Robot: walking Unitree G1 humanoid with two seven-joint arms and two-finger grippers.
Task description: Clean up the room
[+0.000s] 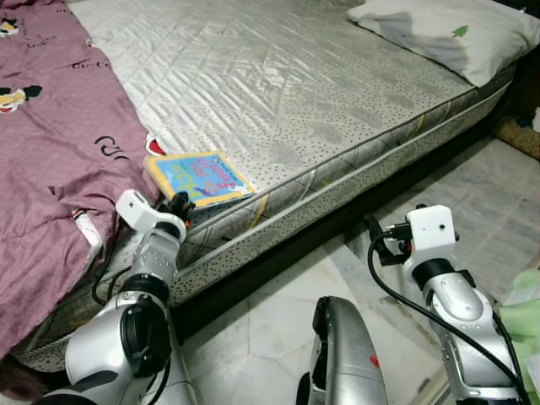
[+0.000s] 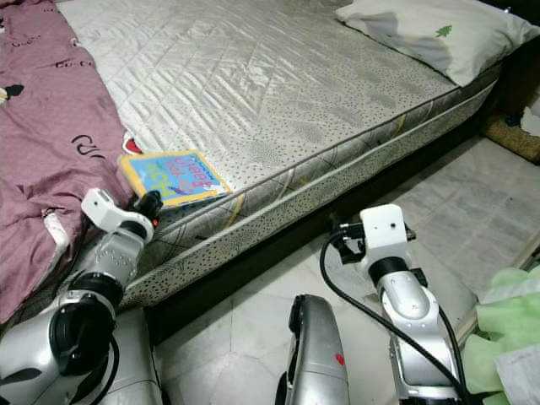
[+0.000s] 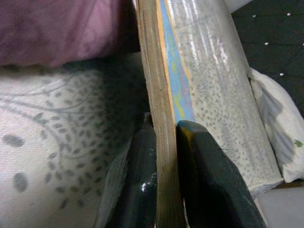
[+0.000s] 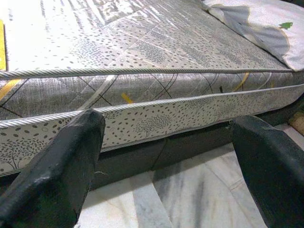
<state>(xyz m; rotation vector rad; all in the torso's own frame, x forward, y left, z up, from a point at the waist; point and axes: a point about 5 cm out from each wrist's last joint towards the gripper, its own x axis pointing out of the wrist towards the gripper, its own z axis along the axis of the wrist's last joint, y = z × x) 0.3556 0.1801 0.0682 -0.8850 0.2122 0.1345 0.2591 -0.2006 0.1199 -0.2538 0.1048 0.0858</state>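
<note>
At the near edge of the bare mattress (image 1: pixel 278 93), a thin picture book (image 1: pixel 201 177) with a yellow-bordered blue cover is tilted up beside the purple blanket (image 1: pixel 51 143), and the left claw (image 1: pixel 179 205) is clamped on its near edge, one finger on each side. Right claw (image 1: pixel 377 240) hangs spread wide above the marble floor (image 1: pixel 278 329), well apart from the book, with a white pillow (image 1: pixel 447 34) at the bed's far corner.

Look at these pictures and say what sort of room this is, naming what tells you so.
Most likely a bedroom. A bare quilted mattress fills most of the scene, with a white pillow at one corner and a purple blanket along one side, all above a marble-tiled floor.
</note>
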